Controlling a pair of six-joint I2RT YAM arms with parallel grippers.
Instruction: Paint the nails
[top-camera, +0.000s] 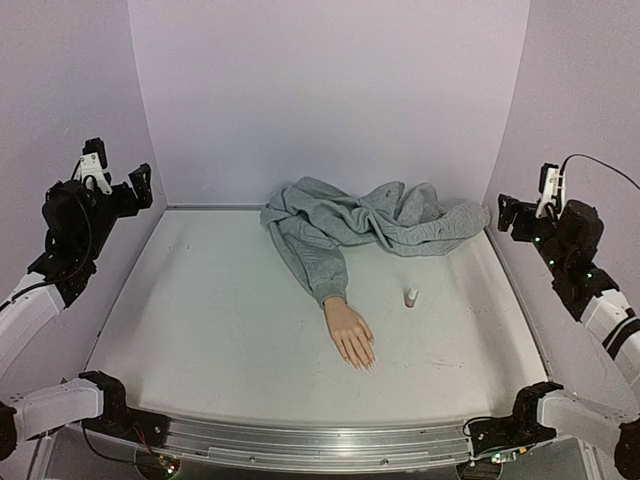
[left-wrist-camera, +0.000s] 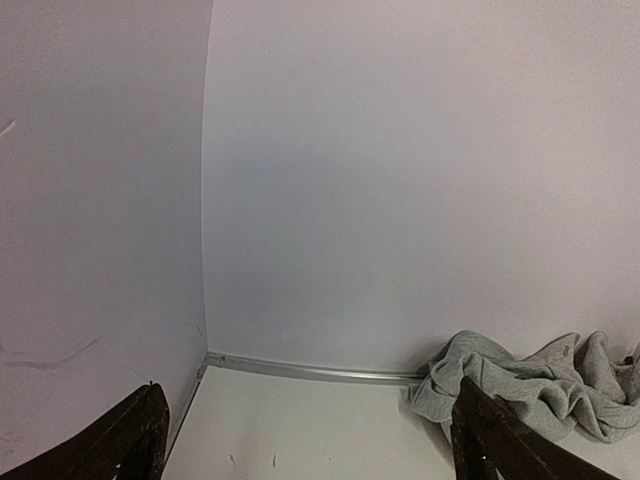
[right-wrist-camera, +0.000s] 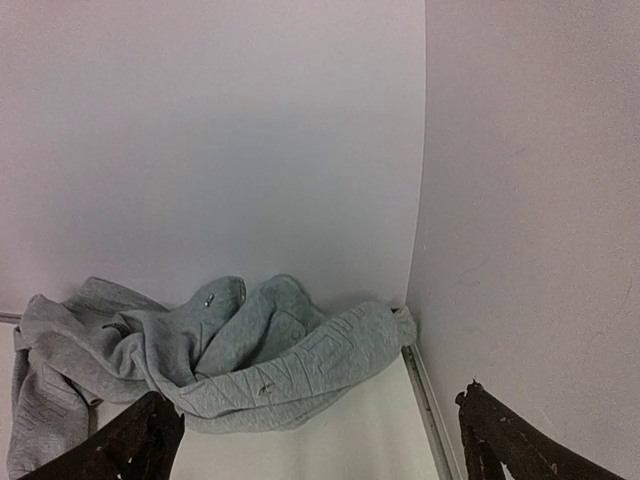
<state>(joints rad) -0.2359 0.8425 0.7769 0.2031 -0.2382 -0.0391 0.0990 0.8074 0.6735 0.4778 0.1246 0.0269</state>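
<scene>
A flesh-coloured mannequin hand (top-camera: 350, 333) lies palm down mid-table, its grey sweatshirt sleeve (top-camera: 318, 264) running back to a crumpled sweatshirt (top-camera: 380, 218). The nails (top-camera: 366, 364) are tiny pale tips on the fingers pointing toward the near edge. A small whitish bottle (top-camera: 410, 296) stands just right of the hand. My left gripper (top-camera: 118, 185) is raised at the far left by the wall, open and empty. My right gripper (top-camera: 520, 215) is raised at the far right, open and empty. In both wrist views only the dark fingers (left-wrist-camera: 505, 440) (right-wrist-camera: 510, 445) and the sweatshirt (left-wrist-camera: 530, 385) (right-wrist-camera: 230, 355) show; the hand is out of view.
Pale walls close in the table on the left, back and right. A metal rail (top-camera: 320, 440) runs along the near edge, with the arm bases at its two ends. The sweatshirt fills the back centre and right corner.
</scene>
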